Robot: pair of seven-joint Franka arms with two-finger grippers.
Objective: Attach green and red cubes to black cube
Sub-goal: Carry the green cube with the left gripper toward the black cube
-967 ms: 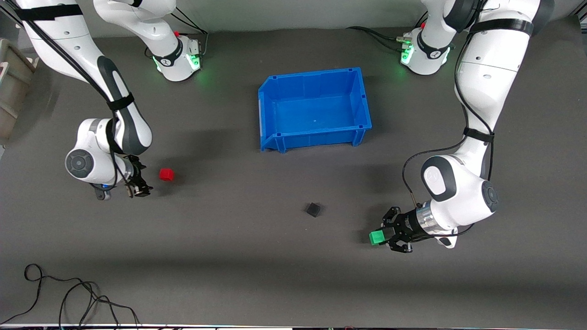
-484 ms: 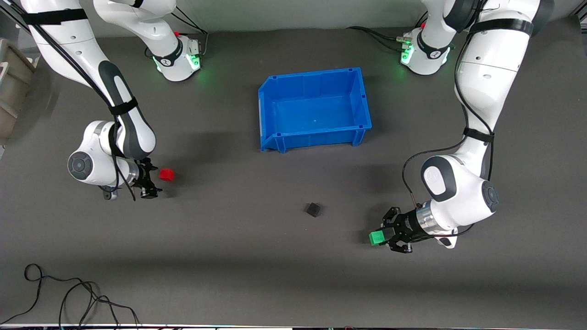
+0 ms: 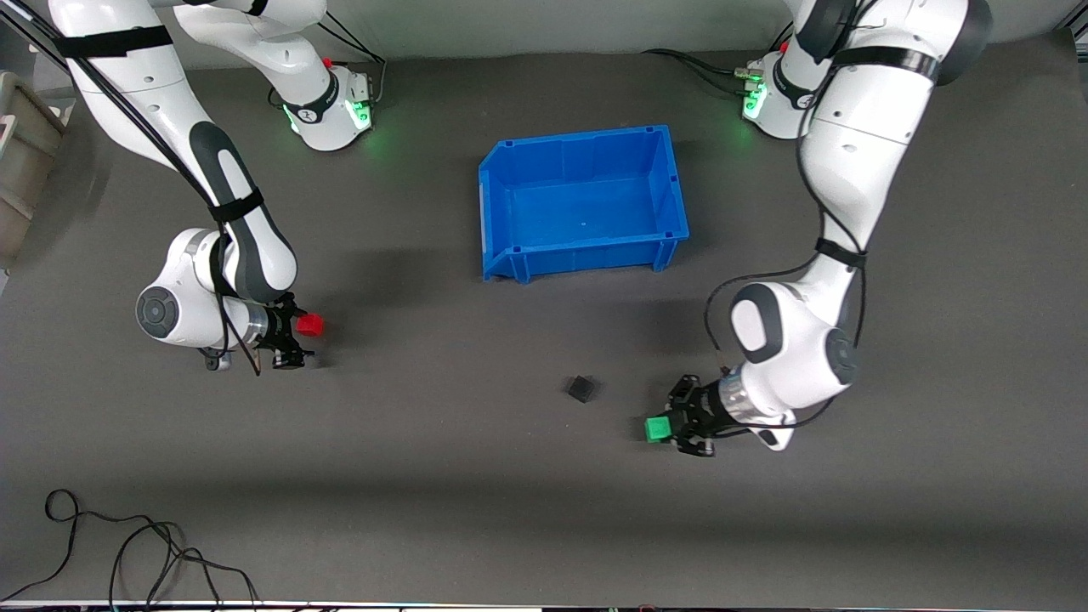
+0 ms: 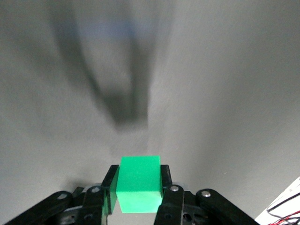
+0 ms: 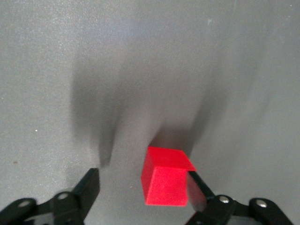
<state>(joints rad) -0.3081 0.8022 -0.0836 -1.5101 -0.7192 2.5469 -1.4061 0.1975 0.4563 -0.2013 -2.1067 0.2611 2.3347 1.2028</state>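
With nothing yet joined to the black cube [image 3: 581, 388] on the bench [image 3: 442, 476], the left hand [image 3: 671, 427] nearby grips the green cube [image 3: 656, 428], while the right hand [image 3: 293, 338], well away, straddles the red cube [image 3: 310, 324] with fingers apart.

High front overview, two close wrist views

Three cubes (green [image 3: 655, 427], red [image 3: 309, 324], black [image 3: 581, 388]), one bin [image 3: 583, 252].

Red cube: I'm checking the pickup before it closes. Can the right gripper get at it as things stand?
Probably yes: the right gripper stands open around the red cube, one finger beside it, nothing between.
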